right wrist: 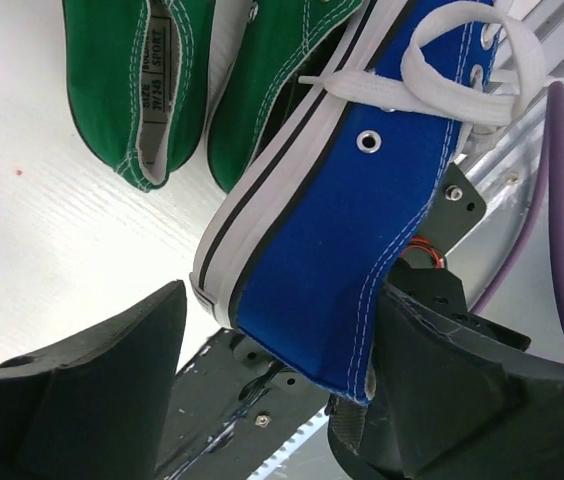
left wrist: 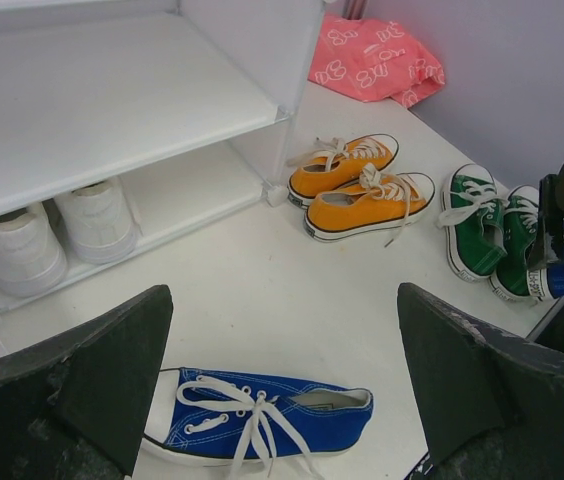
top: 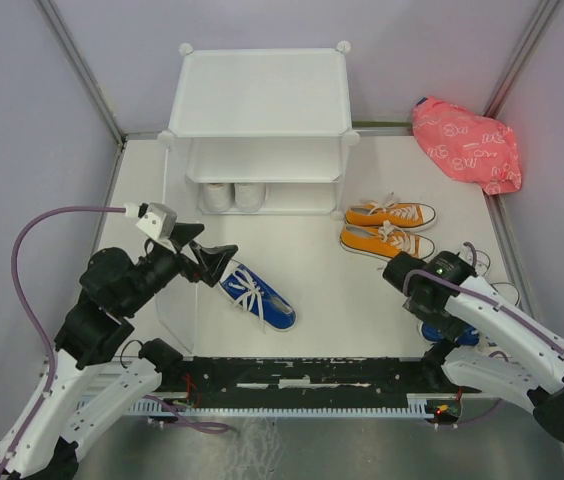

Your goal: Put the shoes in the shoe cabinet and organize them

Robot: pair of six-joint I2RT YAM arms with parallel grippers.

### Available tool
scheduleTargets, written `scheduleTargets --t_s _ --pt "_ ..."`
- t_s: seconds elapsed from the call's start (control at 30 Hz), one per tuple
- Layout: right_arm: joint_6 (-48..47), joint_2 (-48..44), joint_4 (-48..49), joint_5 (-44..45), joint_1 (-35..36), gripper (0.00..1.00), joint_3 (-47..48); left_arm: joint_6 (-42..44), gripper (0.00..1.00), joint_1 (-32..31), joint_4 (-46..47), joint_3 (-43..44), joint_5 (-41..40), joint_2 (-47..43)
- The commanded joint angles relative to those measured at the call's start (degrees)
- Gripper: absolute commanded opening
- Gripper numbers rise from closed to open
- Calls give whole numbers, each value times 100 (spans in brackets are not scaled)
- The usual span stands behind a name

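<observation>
Green shoe (right wrist: 102,110) label (right wrist: 158,85), perhaps "SPORT"

White sneakers (top: 232,196) block the shoe cabinet's (top: 262,90) lower left; right side open.

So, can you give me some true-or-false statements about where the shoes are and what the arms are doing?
1. A white pair sits in the lower compartment of the shoe cabinet. True.
2. The orange pair is on the cabinet's upper shelf. False: it is on the table, to the right of the cabinet.
3. The left gripper is open and holds nothing. True.
4. The pink bag is inside the cabinet. False: it lies at the table's far right corner.
5. The two blue shoes lie side by side. False: one blue shoe lies by the left gripper, and the second blue shoe is at the right gripper, beside the green pair.
</observation>
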Motion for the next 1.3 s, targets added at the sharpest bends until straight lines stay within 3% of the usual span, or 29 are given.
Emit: scheduleTargets --t_s 0.0,0.1,0.2,0.23,0.4,0.53,0.77,0.97,1.0,1.03,1.13,1.27 --pt "-175 204 75 391 -24 76 111 -211 99 13 274 -35 112 -16" --pt "-345 216 218 522 -22 38 160 -213 99 12 265 -57 90 -13" --pt "-571 215 296 831 -16 7 288 -205 99 12 265 -54 52 -17" --pt "-715 222 352 961 -17 2 400 -198 99 8 265 -49 34 -9" --pt "-2033 425 1051 1555 -17 2 1368 -143 99 12 239 18 -53 96" --pt "-3827 1122 2300 951 134 2 1989 -143 99 17 239 77 -85 208" --pt "-5399 3248 3041 1261 2021 2 3342 -209 99 12 221 169 -135 335" --pt "-6096 4126 3815 728 2580 2 3166 -224 99 12 166 230 -171 438" --pt "-6066 4202 3860 671 2592 2 3016 -218 99 12 165 227 -194 441" --pt "-6028 4245 3910 633 2595 8 2868 -206 99 12 160 229 -201 453" --pt "-5858 4228 4004 541 2612 51 2438 -180 99 12 160 243 -178 516" --pt "-5610 3832 4065 327 2645 77 2140 -152 99 8 179 238 -126 608"
